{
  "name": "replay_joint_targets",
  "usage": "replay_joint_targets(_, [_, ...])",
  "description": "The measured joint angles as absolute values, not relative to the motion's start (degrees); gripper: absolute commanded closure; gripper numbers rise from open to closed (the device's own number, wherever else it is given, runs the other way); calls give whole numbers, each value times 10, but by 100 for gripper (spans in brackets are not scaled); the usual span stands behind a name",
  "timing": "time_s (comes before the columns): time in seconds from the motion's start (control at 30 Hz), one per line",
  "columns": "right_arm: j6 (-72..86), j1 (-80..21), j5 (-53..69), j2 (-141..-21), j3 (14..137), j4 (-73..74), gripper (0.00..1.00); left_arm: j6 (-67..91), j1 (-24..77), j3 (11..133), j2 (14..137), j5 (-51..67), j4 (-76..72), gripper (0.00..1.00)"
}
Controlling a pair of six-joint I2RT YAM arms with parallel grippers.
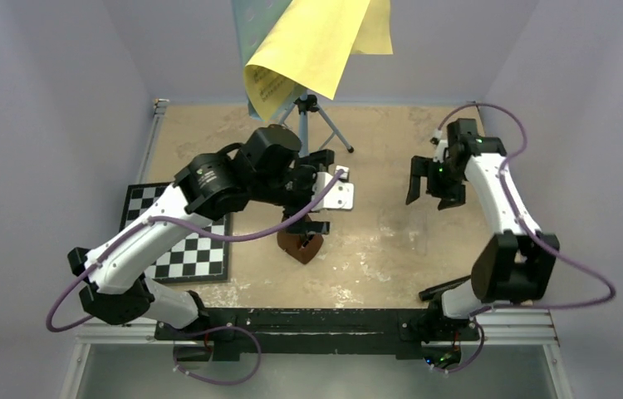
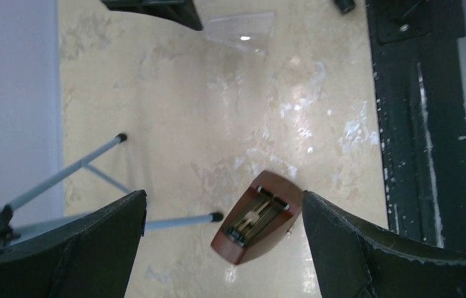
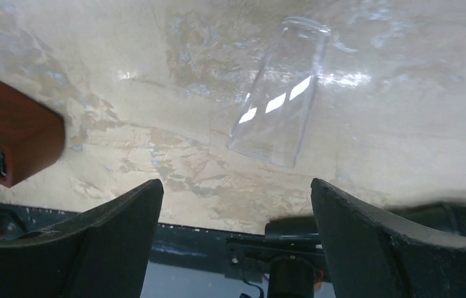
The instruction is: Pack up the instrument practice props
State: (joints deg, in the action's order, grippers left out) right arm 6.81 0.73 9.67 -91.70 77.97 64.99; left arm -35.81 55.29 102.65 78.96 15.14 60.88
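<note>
The small brown metronome (image 1: 301,246) sits mid-table. My left gripper (image 1: 308,223) hovers over it, open. In the left wrist view the metronome (image 2: 258,217) lies between the wide-apart fingers (image 2: 63,248), nearer the right one, and neither touches it. The light-blue music stand (image 1: 252,21) rises at the back on thin tripod legs (image 1: 322,125), with yellow sheets (image 1: 316,41) draped over it. My right gripper (image 1: 435,187) hangs open and empty to the right. The right wrist view catches the metronome (image 3: 7,133) at its left edge.
A black-and-white chessboard (image 1: 179,245) lies under the left arm at the table's left. A clear plastic cover (image 3: 277,93) lies flat on the table in front of the right gripper. Tripod legs (image 2: 69,171) stretch behind the left gripper. The black base rail (image 1: 316,320) runs along the near edge.
</note>
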Motion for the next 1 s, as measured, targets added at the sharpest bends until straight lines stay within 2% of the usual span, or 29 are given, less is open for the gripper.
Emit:
replay_joint_targets(0.1, [69, 35, 79, -807, 755, 638, 7, -334, 600, 1048, 823, 163, 604, 0])
replay_joint_targets(0.27, [47, 77, -2, -689, 670, 570, 7, -289, 645, 1047, 865, 197, 587, 1])
replay_joint_targets(0.37, [-65, 79, -6, -612, 554, 439, 6, -239, 647, 1042, 903, 203, 540, 2])
replay_joint_targets(0.47, [-183, 79, -3, -568, 463, 376, 6, -185, 647, 1059, 960, 196, 500, 2])
replay_joint_targets(0.73, [-341, 154, 15, -557, 334, 333, 5, -14, 646, 1122, 1134, 151, 434, 3])
replay_joint_targets(0.87, [-384, 171, 65, -600, 300, 302, 3, 44, 645, 1122, 1169, 144, 421, 2])
replay_joint_targets(1.0, [-408, 195, 123, -642, 306, 269, 8, 81, 645, 1098, 1175, 132, 381, 2])
